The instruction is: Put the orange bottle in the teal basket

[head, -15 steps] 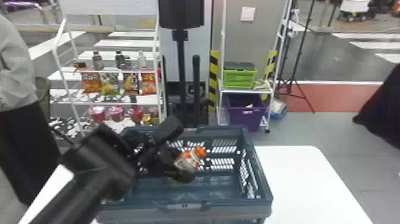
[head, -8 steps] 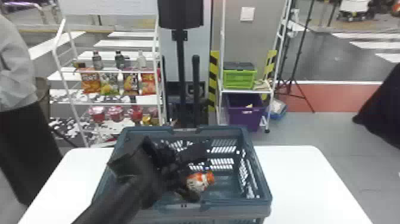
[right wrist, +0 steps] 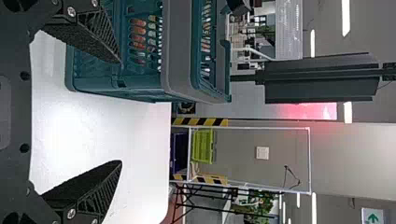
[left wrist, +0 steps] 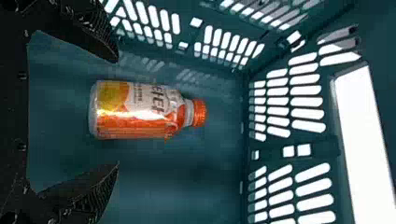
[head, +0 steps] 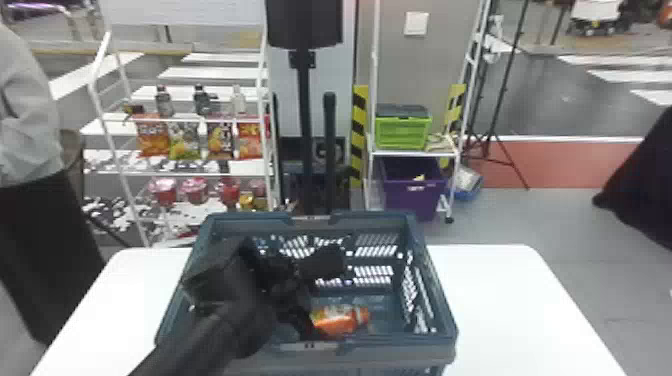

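"So, where's the bottle (head: 340,320), quick?"

"In the basket (head: 395,352), on its side on the floor of it, cap (left wrist: 200,113) twd the robot's R. Basket's on the bench (head: 510,310)."

"And the L claw (left wrist: 117,112)?"

"Down inside w/ it. Fingers (left wrist: 88,186) spread wide, one each side of the bottle's base end, a gap showing on both sides. Nothing gripped, AFAICT."

"R claw (right wrist: 121,112)?"

"Beside the basket, over the bench. Wide open too, empty."

"OK, so the drop's done?"

"Looks it. Job's basically finished, I'd say; only the exit's left. Step now = get the L claw out clean."

"Best way?"

"Leave the fingers at full spread, no closing till they're well clear, else they'd nip the bottle or drag it along. Back off along the line they point, nice & slow, so neither one brushes the label. Then go up, high enough for wrist + forearm to pass over the rim, & only then home."

"Main risk?"

"Fingertip hooking a slot in the basket wall, or the arm catching the rim & shoving the whole basket along the bench. Bottle's round too, so a sideways nudge cd roll it. No sideways moves down low, pls, & check the bottle's lying quiet b4 you call it done"
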